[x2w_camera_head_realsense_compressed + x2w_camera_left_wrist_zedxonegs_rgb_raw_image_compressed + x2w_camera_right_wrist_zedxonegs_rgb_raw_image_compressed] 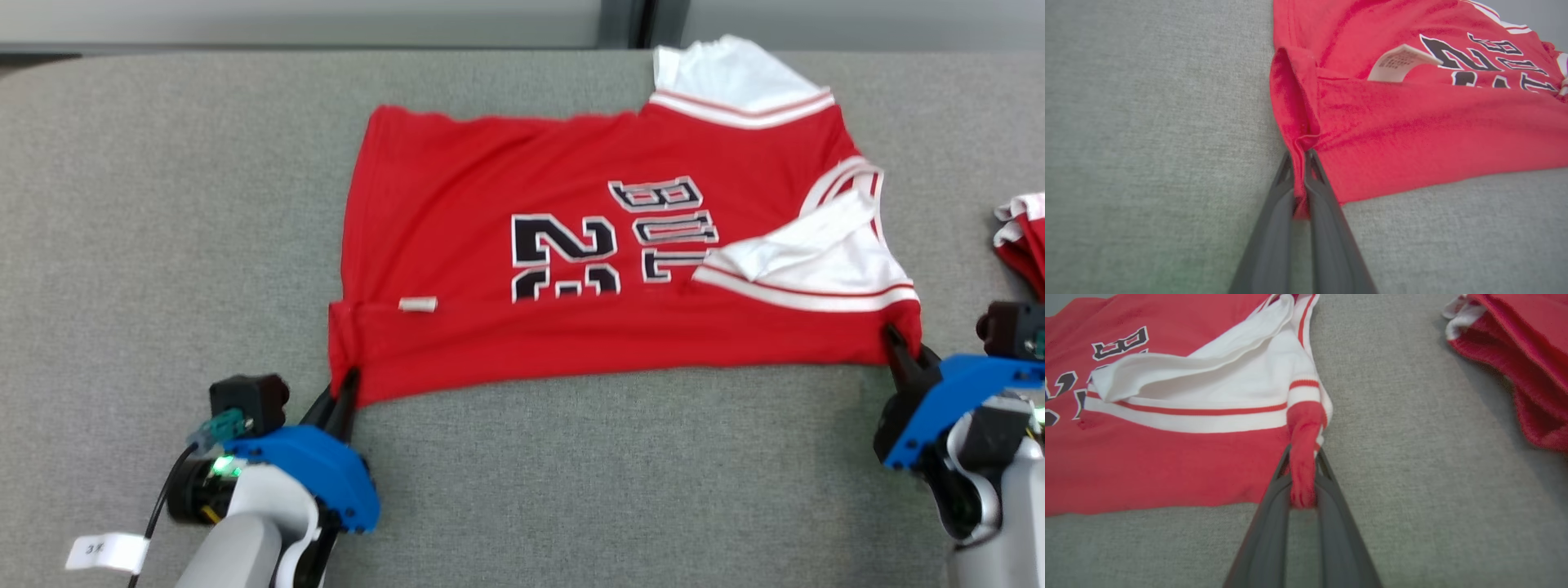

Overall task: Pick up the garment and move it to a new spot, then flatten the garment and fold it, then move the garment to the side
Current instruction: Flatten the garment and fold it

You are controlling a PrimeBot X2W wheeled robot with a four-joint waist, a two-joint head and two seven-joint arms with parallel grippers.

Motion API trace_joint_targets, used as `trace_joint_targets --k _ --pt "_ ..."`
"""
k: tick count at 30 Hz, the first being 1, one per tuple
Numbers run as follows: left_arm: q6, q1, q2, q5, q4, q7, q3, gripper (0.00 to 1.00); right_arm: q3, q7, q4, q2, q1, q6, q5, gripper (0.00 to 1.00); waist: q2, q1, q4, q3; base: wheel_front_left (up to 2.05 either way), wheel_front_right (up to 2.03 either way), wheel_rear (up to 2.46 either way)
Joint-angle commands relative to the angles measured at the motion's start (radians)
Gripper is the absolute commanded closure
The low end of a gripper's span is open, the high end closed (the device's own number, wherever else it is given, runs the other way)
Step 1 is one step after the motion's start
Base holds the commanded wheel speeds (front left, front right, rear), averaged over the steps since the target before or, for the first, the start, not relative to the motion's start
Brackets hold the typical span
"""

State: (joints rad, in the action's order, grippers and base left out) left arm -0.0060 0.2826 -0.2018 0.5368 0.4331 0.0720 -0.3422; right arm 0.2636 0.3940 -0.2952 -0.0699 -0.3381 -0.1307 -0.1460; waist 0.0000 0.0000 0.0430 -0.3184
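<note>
Evidently both arms have cloth in their grip: the left gripper (347, 390) has its jaws pressed together on a bunched corner of the red jersey (571, 245) at the hem end. The right gripper (896, 341) has its jaws nearly closed around a rolled wad of red fabric and white trim at the shoulder end. Between the two pairs of jaws the near edge of the jersey runs fairly straight across the grey padded surface (163, 204). The rest of the garment spreads away beyond the fingertips, lettering up. Just past the left jaws a band of cloth lies folded over the front, cutting across the numerals, with a white care label (1400, 61) poking out of the fold. Just beyond the right jaws a white-lined armhole flap (808, 245) is turned over. Holding both ends of one edge looks deliberate — it lets the arms hold the cloth taut and pull that already folded edge straight, so I judge a straightening tug to be in hand. A second red-and-white garment (1024, 245) lies to the outer side of the right jaws, well apart — worth avoiding when the jersey is moved aside.
</note>
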Motion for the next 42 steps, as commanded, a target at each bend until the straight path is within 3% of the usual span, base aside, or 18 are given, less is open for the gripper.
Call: trace_joint_targets --k 1,9,17,18,19,20,21,25,33,42 --pt "0.014 -0.045 -0.026 0.002 -0.002 0.023 0.0 1.0 0.005 0.004 0.037 0.0 0.036 0.0 -0.009 1.0 0.0 0.0 -0.008 0.023 0.0 0.0 0.0" --pt "0.059 -0.203 -0.106 0.02 -0.22 0.15 -0.002 1.0 0.028 0.087 0.263 0.013 0.253 0.0 -0.056 1.0 0.0 0.0 -0.013 0.089 0.0 0.0 0.0" --pt "0.142 -0.372 -0.117 0.044 -0.386 0.232 -0.003 0.99 0.032 0.131 0.374 0.017 0.447 0.0 -0.142 1.0 0.0 0.0 -0.012 0.12 0.0 0.0 0.0" --pt "0.149 -0.387 -0.118 0.047 -0.393 0.244 -0.006 0.75 0.032 0.127 0.373 0.018 0.457 0.0 -0.153 0.85 0.0 0.0 -0.013 0.121 0.0 0.0 0.0" --pt "0.153 -0.397 -0.119 0.052 -0.401 0.254 -0.008 0.46 0.029 0.123 0.368 0.018 0.467 0.0 -0.159 0.0 0.0 0.0 -0.014 0.122 0.0 0.0 0.0" --pt "0.157 -0.401 -0.121 0.051 -0.41 0.258 -0.008 0.05 0.027 0.116 0.364 0.018 0.47 0.0 -0.162 0.0 0.0 0.0 -0.016 0.122 0.0 0.0 0.0" --pt "0.16 -0.403 -0.125 0.047 -0.416 0.262 -0.008 0.0 0.027 0.106 0.361 0.018 0.466 0.0 -0.163 0.0 0.0 0.0 -0.017 0.123 0.0 0.0 0.0" --pt "0.17 -0.406 -0.131 0.055 -0.436 0.272 -0.001 0.0 0.013 0.097 0.382 0.018 0.417 0.0 -0.128 0.0 0.0 0.0 -0.022 0.122 0.0 0.0 0.0" --pt "0.123 -0.208 -0.234 0.084 -0.524 0.4 0.058 0.0 -0.039 0.212 0.49 -0.008 0.16 0.0 -0.044 0.0 0.0 0.0 -0.041 0.073 0.0 0.0 0.0" --pt "0.066 0.149 -0.312 0.157 -0.389 0.603 0.106 0.0 -0.184 0.294 0.265 -0.043 -0.251 0.0 -0.105 0.0 0.0 0.0 -0.099 -0.036 0.0 0.0 0.0"
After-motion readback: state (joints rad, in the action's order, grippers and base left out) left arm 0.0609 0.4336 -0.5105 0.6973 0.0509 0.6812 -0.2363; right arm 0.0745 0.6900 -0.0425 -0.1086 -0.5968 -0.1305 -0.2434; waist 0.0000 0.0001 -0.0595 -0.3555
